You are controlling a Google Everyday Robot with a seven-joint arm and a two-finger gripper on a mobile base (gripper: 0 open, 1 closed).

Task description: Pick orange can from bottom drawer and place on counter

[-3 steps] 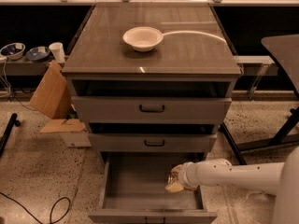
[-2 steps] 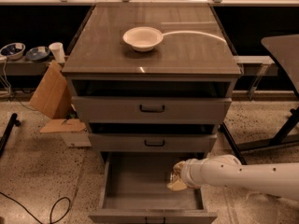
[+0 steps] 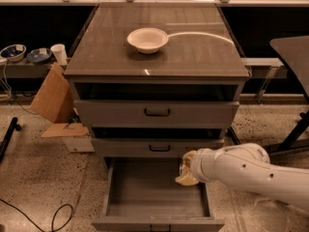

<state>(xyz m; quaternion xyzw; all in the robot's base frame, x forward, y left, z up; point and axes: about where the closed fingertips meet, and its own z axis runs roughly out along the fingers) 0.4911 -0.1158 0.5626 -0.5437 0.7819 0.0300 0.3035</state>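
Observation:
The bottom drawer (image 3: pixel 120 187) stands pulled open under two upper grey drawers. My gripper (image 3: pixel 186 169) hangs at the end of the white arm over the drawer's right rear part, just below the middle drawer's front. A small shiny patch shows at its tip, but I cannot make out the orange can as a separate thing; the gripper and arm may be hiding it. The rest of the drawer floor shows nothing. The counter (image 3: pixel 193 57) is the glossy grey-brown top of the cabinet.
A white bowl (image 3: pixel 147 39) sits on the counter near the middle back, with a white streak of reflected light curving right from it. Cardboard (image 3: pixel 52 96) leans at the cabinet's left. A dark table (image 3: pixel 294 47) stands at right. A black cord (image 3: pixel 53 216) lies on the floor.
My gripper has moved up and toward the back of the open bottom drawer. The arm still covers part of the drawer's right side.

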